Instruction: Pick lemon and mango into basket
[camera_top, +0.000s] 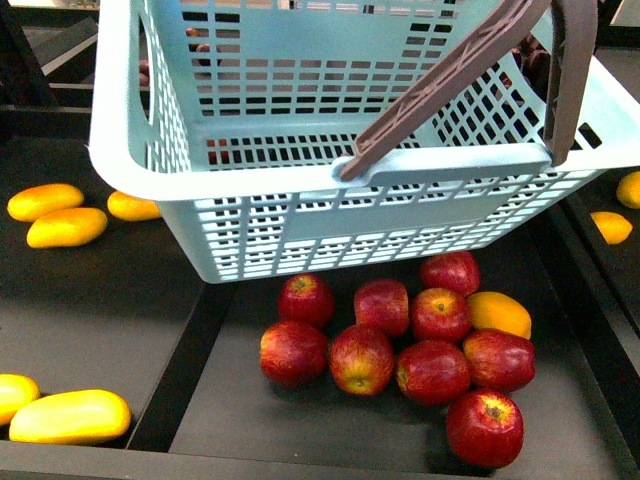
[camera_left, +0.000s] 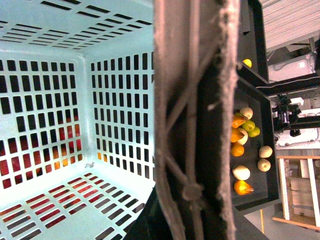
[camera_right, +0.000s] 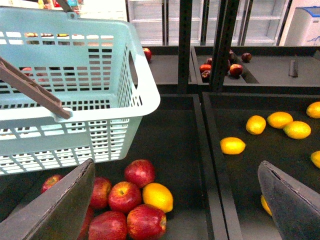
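Front view: the basket (camera_top: 250, 190) hangs tilted. Its lower corner is over the divider between the left tray (camera_top: 110, 320) and the middle tray (camera_top: 250, 430); cannot tell if it touches. The brown handle (camera_top: 450, 90) is swung up across the opening toward the upper right. No pincer shows here. Red apples (camera_top: 361, 358) cluster in the middle tray, with one yellow-orange fruit (camera_top: 498, 312) touching them on the right; it is a lemon. A mango (camera_top: 67, 227) lies in the left tray with others beside it and more at the near edge. A lemon (camera_top: 611, 227) lies in the right tray, outside the basket.

Left wrist view: looks into the basket's slotted walls and floor, with red showing through the slots. The handle fills the middle, very close. The left gripper's jaws are not made out, so cannot tell if it is clamped or loose. Small mixed fruit (camera_left: 242, 150) sits in a far tray.

Right wrist view: the right gripper (camera_right: 176, 165) is spread wide, with fingers (camera_right: 55, 210) at both lower corners, holding and touching nothing. It hangs over the divider between the apple tray and the lemon tray. The basket is up beside it, apart. Lemons are scattered in the tray next to the apples, and the yellow-orange fruit is against the apples.
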